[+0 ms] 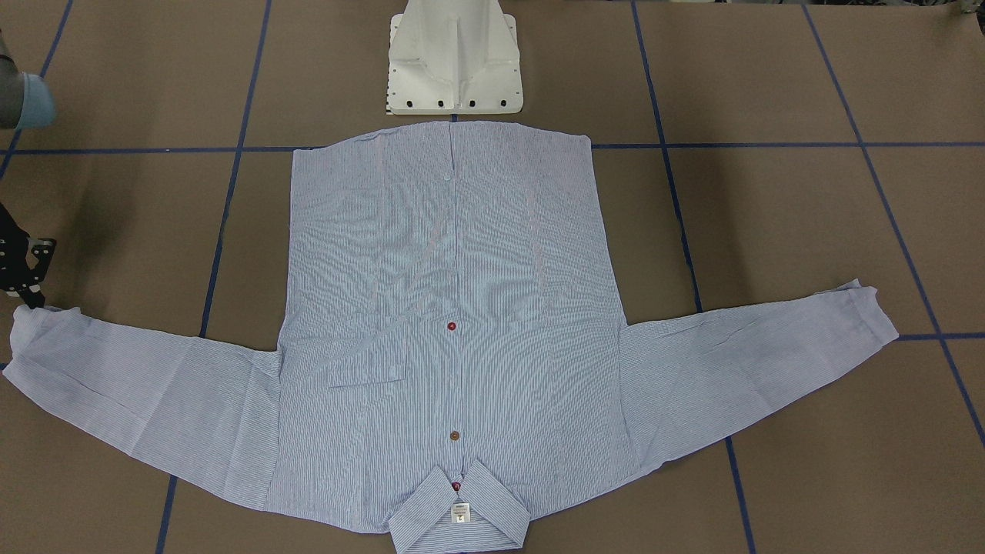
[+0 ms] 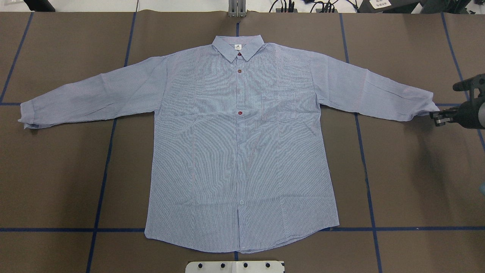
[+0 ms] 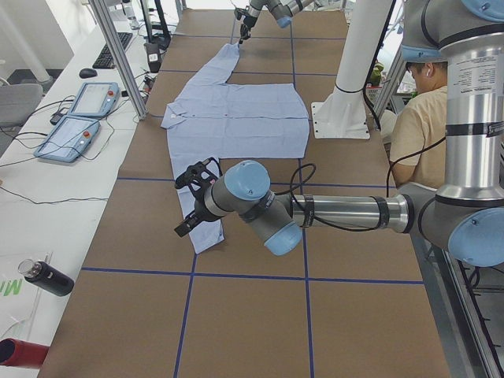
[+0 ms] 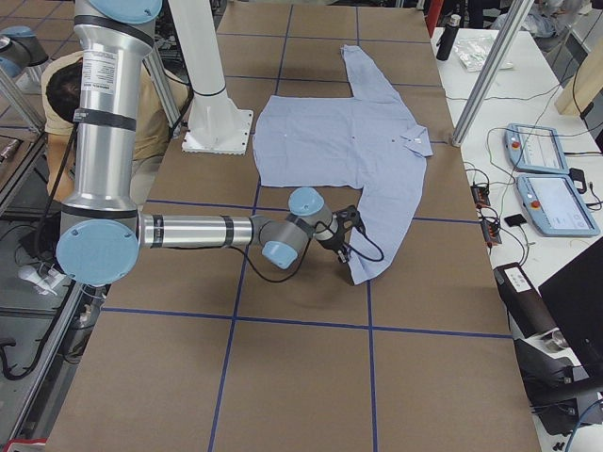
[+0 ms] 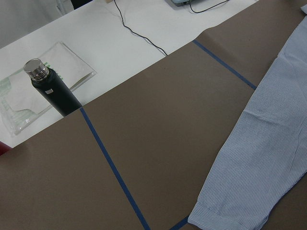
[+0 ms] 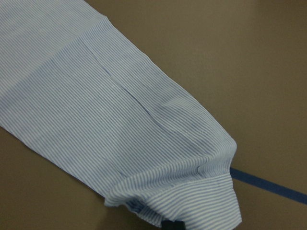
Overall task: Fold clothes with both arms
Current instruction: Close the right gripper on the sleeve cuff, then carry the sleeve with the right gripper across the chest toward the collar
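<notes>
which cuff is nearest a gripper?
The cuff on the robot's right: the right gripper sits at its edge. The left-side cuff has none beside it overhead.

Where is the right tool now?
In the overhead view, the right tool sits near the right edge, at the sleeve cuff of the shirt.

Light-blue, finely white-striped shirt [image 2: 242, 151] with red buttons [image 2: 240, 112] on brown, blue-taped table [image 2: 57, 170].

Right arm [image 4: 188, 231] is stretched out low, forearm near-horizontal over the bench [image 2: 416, 170], wrist tipped down. Right tool [image 2: 436, 118] has its tip close to the bench surface; finger gap not readable. Left arm [image 3: 346, 211] mirrors it at the opposite end, forearm level. Left tool [image 3: 183, 227] angles downward; state can't be judged from the side view.
</notes>
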Controlling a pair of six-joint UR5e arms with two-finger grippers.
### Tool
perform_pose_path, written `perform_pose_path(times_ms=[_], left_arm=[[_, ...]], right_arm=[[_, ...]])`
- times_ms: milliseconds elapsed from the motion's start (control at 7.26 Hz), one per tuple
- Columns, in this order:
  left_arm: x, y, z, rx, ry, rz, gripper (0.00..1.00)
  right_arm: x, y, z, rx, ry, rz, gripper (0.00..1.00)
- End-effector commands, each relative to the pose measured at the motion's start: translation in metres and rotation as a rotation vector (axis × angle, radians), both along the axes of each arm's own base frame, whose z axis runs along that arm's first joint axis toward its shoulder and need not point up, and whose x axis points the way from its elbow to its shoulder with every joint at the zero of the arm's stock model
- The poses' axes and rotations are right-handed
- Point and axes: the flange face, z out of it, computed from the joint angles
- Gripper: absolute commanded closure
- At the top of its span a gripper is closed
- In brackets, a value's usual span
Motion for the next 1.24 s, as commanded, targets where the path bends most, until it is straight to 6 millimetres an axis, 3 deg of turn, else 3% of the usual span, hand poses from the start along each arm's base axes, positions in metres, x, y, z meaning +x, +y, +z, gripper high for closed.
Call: perform_pose_path(times_ms=[0, 138, 275, 413, 688, 1101], left_arm=[[0.0, 0.0, 0.0, 0.0, 0.0, 0.0, 0.0], [0.0, 0.0, 0.0, 0.0, 0.0, 0.0, 0.0], [0.0, 0.0, 0.0, 0.0, 0.0, 0.0, 0.0], [0.0, 0.0, 0.0, 0.0, 0.0, 0.0, 0.0], [0.0, 0.0, 0.0, -0.001, 0.001, -0.001, 0.0], [0.001, 0.0, 0.001, -0.004, 0.001, 0.001, 0.0]], right_arm=[[-0.064, -0.062, -0.151, -0.065, -0.06, 0.077, 1.0], [-0.121, -0.082, -0.231, -0.069, -0.061, 0.106, 1.0], [-0.176, -0.086, -0.304, -0.094, -0.055, 0.162, 1.0], [-0.223, -0.099, -0.369, -0.114, -0.094, 0.224, 1.0], [-0.314, -0.108, -0.454, -0.116, -0.139, 0.332, 1.0], [-0.423, -0.092, -0.509, -0.115, -0.108, 0.452, 1.0]])
